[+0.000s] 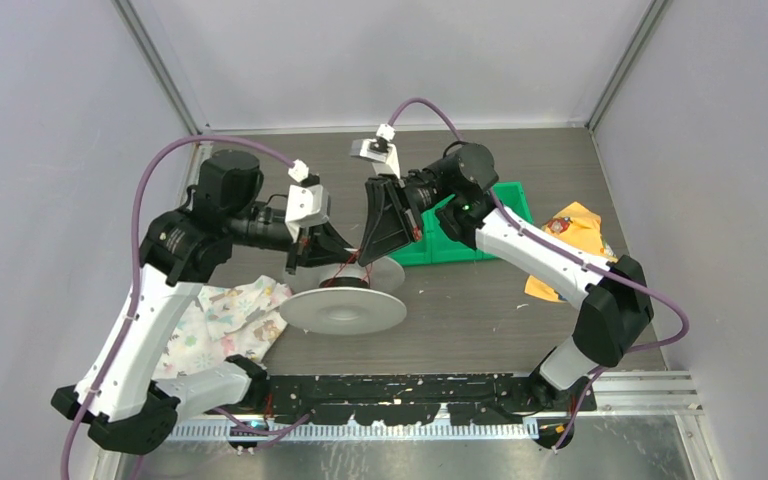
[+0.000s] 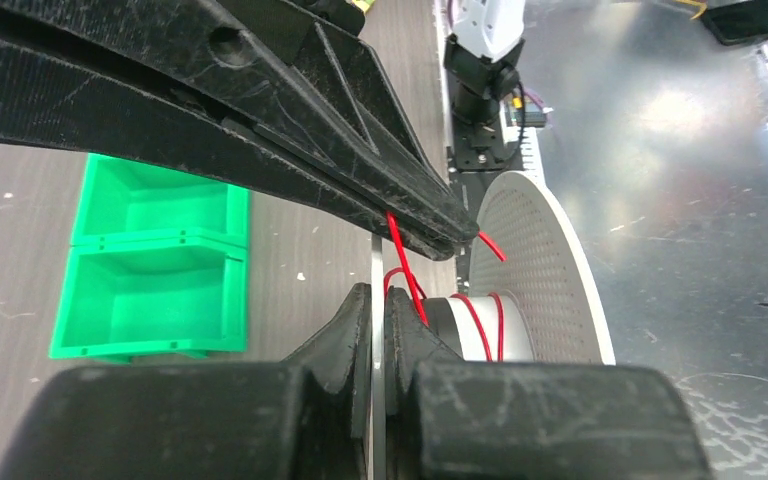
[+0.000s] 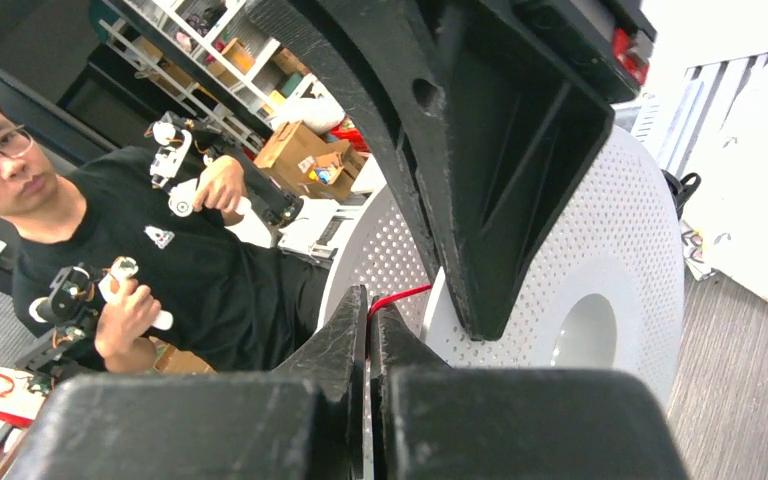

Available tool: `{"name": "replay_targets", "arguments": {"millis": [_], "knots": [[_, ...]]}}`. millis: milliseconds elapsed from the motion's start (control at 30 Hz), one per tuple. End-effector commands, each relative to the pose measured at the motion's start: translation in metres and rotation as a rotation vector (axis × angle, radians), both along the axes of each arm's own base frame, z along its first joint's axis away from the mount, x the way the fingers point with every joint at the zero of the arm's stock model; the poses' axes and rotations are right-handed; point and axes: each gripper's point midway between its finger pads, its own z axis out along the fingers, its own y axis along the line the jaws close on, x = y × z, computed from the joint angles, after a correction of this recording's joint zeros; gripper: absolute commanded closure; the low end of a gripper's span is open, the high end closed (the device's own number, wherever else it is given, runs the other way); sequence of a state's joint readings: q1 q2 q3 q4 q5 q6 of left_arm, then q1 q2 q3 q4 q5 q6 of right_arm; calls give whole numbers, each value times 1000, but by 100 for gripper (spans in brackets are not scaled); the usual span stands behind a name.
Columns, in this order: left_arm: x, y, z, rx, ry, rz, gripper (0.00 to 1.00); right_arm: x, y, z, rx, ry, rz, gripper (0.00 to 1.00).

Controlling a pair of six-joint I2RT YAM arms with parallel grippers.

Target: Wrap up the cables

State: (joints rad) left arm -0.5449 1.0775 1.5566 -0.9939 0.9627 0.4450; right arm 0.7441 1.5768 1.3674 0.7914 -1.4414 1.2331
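A white spool (image 1: pixel 345 308) with two perforated flanges is held tilted above the table. My left gripper (image 1: pixel 352 262) (image 2: pixel 377 300) is shut on the thin edge of one flange. The cable (image 2: pixel 480 322), a thin red strand, runs in a couple of turns round the spool's hub and up to my right gripper (image 1: pixel 368 252) (image 3: pixel 370 305). That gripper is shut on the red cable (image 3: pixel 400 294) just beside the spool (image 3: pixel 620 250). In the left wrist view the right gripper's fingers (image 2: pixel 290 130) cross the top, with the strand leaving their tip.
A green two-compartment bin (image 1: pixel 460 240) (image 2: pixel 150 265) stands behind the spool. A patterned cloth (image 1: pixel 225 320) lies at the left and a yellow packet (image 1: pixel 575 235) at the right. A person (image 3: pixel 160 250) shows in the right wrist view.
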Motion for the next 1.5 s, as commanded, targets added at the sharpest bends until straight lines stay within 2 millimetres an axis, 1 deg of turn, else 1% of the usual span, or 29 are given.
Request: {"name": "replay_targets", "arguments": {"millis": [0,133,167,267,400,533,633,733,967,1100,1233,1333,1467], "knots": [[-38,1,4,2,205,-128,100,-15,-25,48,244,-203,-62,99],[-34,-3,1,54,317,-129,100,-17,-27,47,256,-216,-62,99],[-32,-4,4,58,331,-125,100,-17,-26,46,256,-218,-60,99],[-23,-8,3,76,389,-86,100,-17,-26,41,255,-222,-57,99],[-8,-8,2,80,486,-26,100,-12,-24,31,242,-218,-57,99],[-1,-9,5,66,565,-2,100,-2,-22,20,227,-207,-72,99],[1,-10,10,45,611,-9,100,3,-20,11,215,-197,-78,99],[3,-12,12,37,645,-18,100,6,-18,7,224,-199,-85,99],[-5,-13,16,12,691,-66,100,18,-13,-4,209,-188,-100,99],[-2,-12,14,12,724,-62,100,23,-10,-12,208,-186,-109,99],[5,-10,14,1,728,-43,100,35,-9,-18,202,-176,-137,99],[17,-9,13,-15,749,-8,100,46,-8,-23,194,-160,-170,99],[36,-6,10,-43,812,26,100,63,5,-42,176,-177,-219,99]]}}
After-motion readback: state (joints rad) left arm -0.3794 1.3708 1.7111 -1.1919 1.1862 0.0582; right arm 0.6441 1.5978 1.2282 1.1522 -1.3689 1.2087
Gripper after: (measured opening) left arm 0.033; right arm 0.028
